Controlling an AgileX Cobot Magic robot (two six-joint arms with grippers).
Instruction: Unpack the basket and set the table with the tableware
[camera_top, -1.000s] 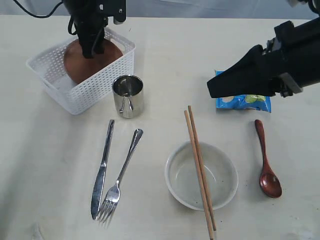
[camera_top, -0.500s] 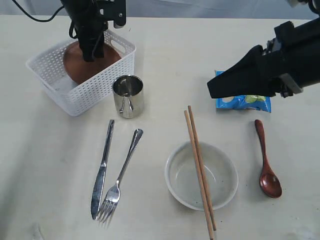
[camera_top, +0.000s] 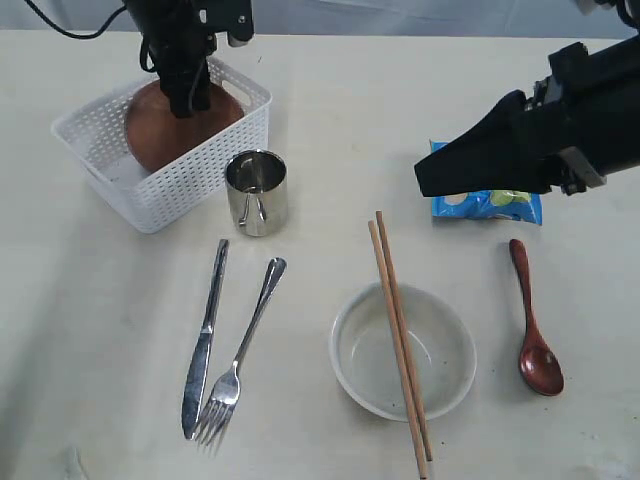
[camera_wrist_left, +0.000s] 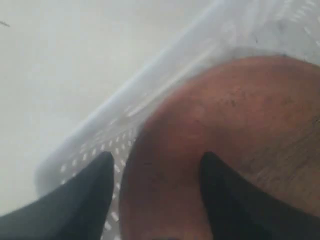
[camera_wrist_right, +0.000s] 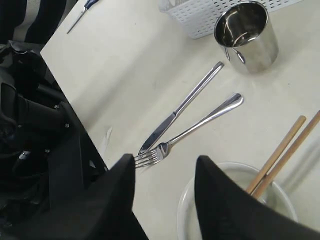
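Observation:
A white lattice basket (camera_top: 190, 172) stands at the back left of the table (camera_top: 330, 130). The reddish-brown plate (camera_top: 155, 128) leans inside it. My left gripper (camera_top: 187, 100) reaches down into the basket. In the left wrist view this gripper (camera_wrist_left: 157, 156) is open; one finger is over the plate (camera_wrist_left: 240, 115), the other outside its rim by the basket wall (camera_wrist_left: 125, 105). My right gripper (camera_top: 432, 180) hovers open and empty at the right. Its wrist view shows its fingers (camera_wrist_right: 166, 159) above the bowl (camera_wrist_right: 186, 210) and fork (camera_wrist_right: 195, 130).
On the table lie the steel cup (camera_top: 257, 190), knife (camera_top: 205, 340), fork (camera_top: 245, 350), pale bowl (camera_top: 447, 352) with chopsticks (camera_top: 400, 330) across it, and the wooden spoon (camera_top: 533, 330). A blue chips bag (camera_top: 490, 205) lies under my right arm.
My left gripper has hardly moved over the plate in the basket, and the plate sits much as before. The right arm has not moved.

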